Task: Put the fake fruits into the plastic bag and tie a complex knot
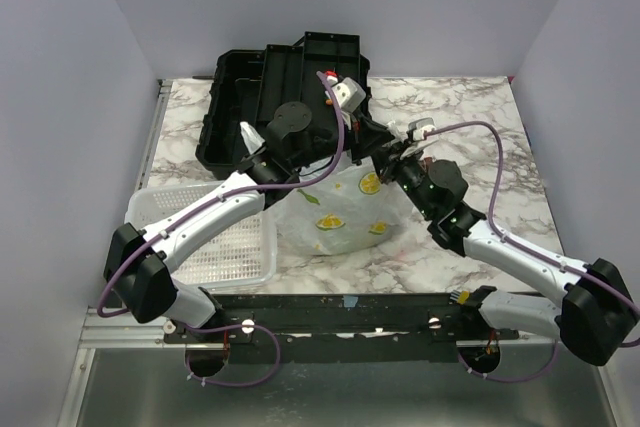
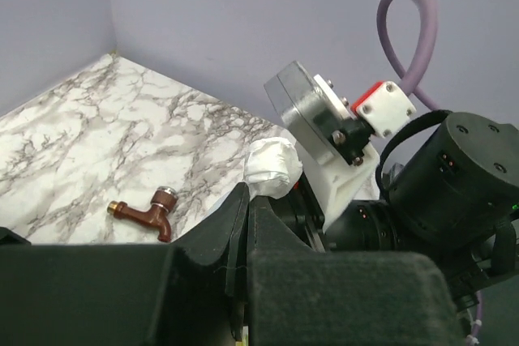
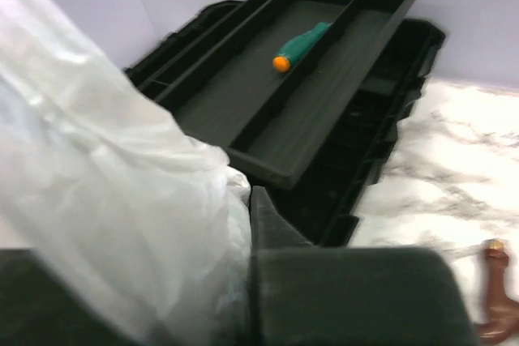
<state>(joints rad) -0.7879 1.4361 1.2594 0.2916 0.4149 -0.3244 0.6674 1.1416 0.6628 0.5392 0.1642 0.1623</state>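
Observation:
The plastic bag, translucent white with yellow-green prints, stands at the table's middle. Its neck rises between both grippers, which meet above it. My left gripper is shut on a bunched white piece of the bag's handle; in the left wrist view its tips are closed together. My right gripper is shut on bag plastic, which is pinched against its finger. The fake fruits are hidden; I cannot see any loose on the table. The knot is hidden behind the grippers.
An open black toolbox stands at the back, holding a green-handled screwdriver. A white perforated basket sits at the front left. A brown tap lies on the marble; it also shows in the right wrist view.

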